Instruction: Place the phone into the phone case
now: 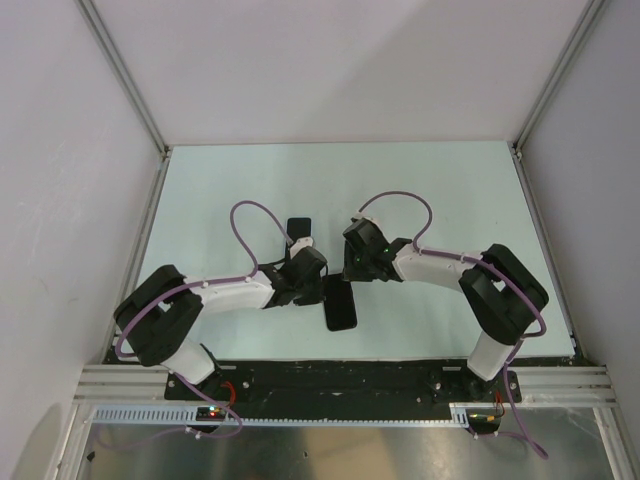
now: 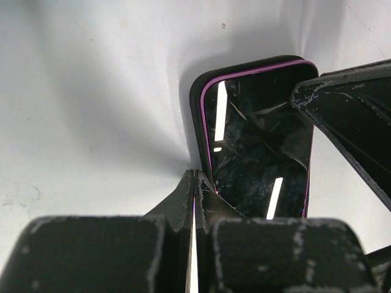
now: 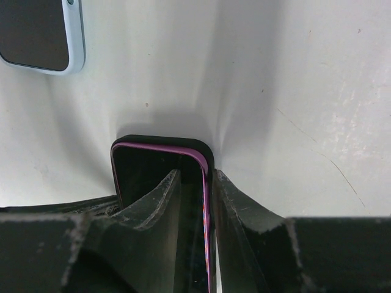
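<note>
Table (image 1: 220, 180), pale green, lay in the middle of your overhead view. Left of centre, your left gripper (image 2: 197, 183) was clamped on the left wall of the phone case (image 2: 256, 140), a black shell with a purple inner rim that lay flat low in the middle of the frame. The phone (image 1: 298, 227), dark-faced with a light blue edge, lay just above and left of the case, apart from it. Right of centre, your right gripper (image 3: 206, 174) was part open around the case's right wall near a corner.
</note>
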You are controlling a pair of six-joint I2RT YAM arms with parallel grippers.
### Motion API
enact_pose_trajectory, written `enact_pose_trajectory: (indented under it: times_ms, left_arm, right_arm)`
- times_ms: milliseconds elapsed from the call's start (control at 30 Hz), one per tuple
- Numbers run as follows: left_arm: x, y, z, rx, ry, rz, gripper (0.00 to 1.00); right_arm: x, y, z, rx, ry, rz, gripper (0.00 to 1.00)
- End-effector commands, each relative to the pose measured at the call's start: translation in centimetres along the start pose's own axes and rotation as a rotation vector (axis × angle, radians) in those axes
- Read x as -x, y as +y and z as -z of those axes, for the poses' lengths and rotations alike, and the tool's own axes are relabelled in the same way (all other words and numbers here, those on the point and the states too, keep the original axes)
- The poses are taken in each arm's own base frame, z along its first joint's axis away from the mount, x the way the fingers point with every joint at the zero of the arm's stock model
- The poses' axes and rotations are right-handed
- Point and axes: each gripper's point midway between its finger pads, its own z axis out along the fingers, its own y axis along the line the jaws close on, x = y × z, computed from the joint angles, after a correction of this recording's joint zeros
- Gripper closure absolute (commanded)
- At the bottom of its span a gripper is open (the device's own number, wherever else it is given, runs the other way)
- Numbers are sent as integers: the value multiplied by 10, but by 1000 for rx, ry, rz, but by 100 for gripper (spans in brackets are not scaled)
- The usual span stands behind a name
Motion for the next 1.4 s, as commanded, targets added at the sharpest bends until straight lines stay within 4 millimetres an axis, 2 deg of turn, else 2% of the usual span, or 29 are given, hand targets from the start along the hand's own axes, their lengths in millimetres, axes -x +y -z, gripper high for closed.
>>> enact_pose_trajectory:
  times_ms: [0, 567, 900, 1367]
  left_arm:
    - [22, -20, 9, -62, -55, -2, 100]
    - [24, -16, 11, -55, -58, 1, 100]
    - [28, -16, 9, -51, -60, 4, 100]
    - [46, -18, 8, -50, -84, 20, 100]
  right_arm:
    - [17, 4, 12, -13, -49, 35, 68]
    - [26, 6, 15, -17, -66, 45, 63]
    - [17, 9, 2, -15, -30, 59, 68]
    - [-5, 5, -2, -69, 15, 95, 78]
